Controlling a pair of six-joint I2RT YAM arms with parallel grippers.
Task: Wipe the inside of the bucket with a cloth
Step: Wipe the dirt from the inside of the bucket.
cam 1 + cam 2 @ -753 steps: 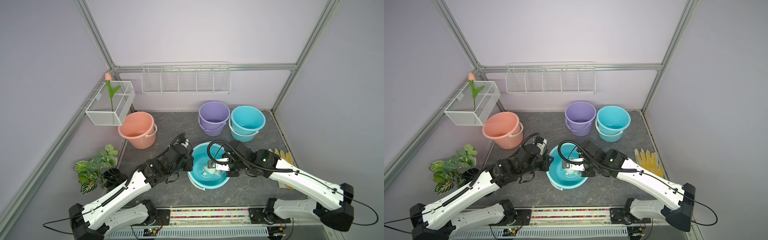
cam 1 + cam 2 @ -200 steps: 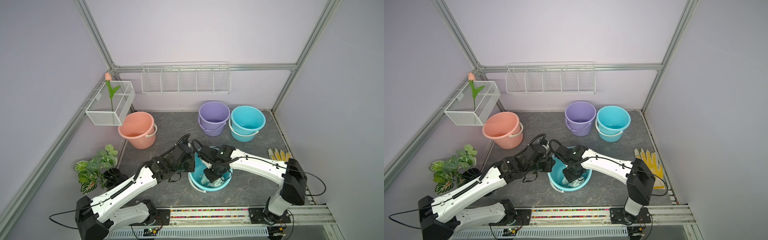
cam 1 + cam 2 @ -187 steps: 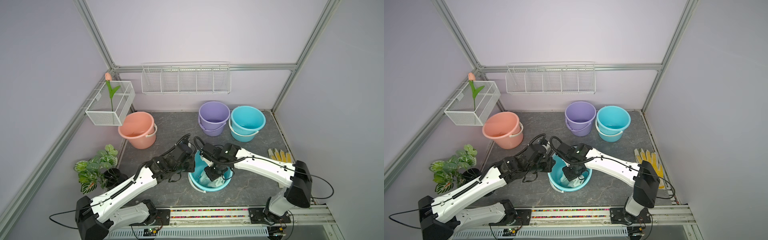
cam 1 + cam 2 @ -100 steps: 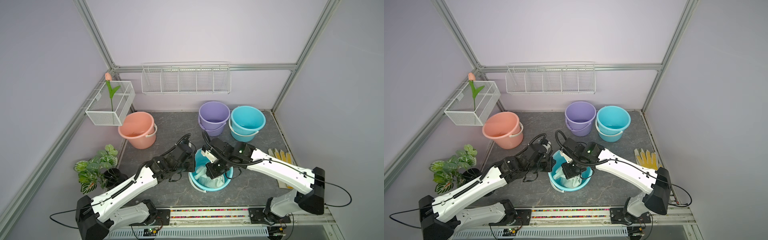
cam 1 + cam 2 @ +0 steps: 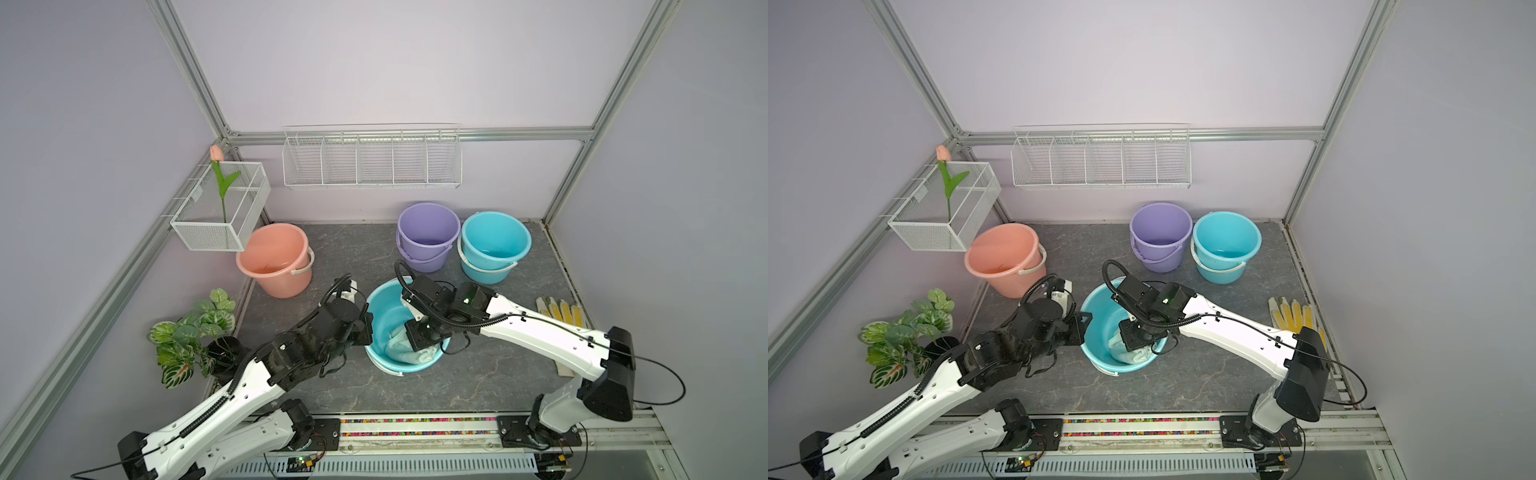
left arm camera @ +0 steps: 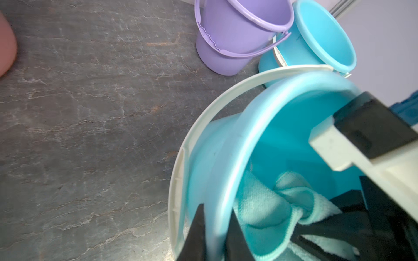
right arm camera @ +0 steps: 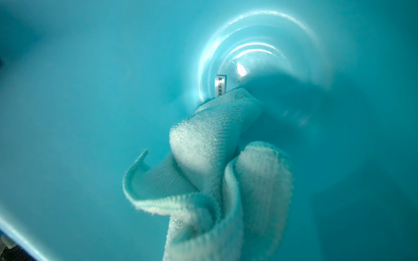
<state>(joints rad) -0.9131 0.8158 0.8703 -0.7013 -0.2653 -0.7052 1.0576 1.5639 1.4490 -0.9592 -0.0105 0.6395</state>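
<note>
Your right claw has dragged the cloth along the near wall inside the bucket, clamped on a fold. Left claw pinches the rim, narrow, probably bracing it so wiping doesn't shove it across the tabletop.

On the dark marbled counter, a lilac plastic bucket stands just beside a rear turquoise plastic bucket; a salmon-pink plastic bucket stands well apart.

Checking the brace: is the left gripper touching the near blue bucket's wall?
Touching. Left wrist view: the left gripper clamps the wall of the near blue bucket, one finger outside, one inside.
</note>
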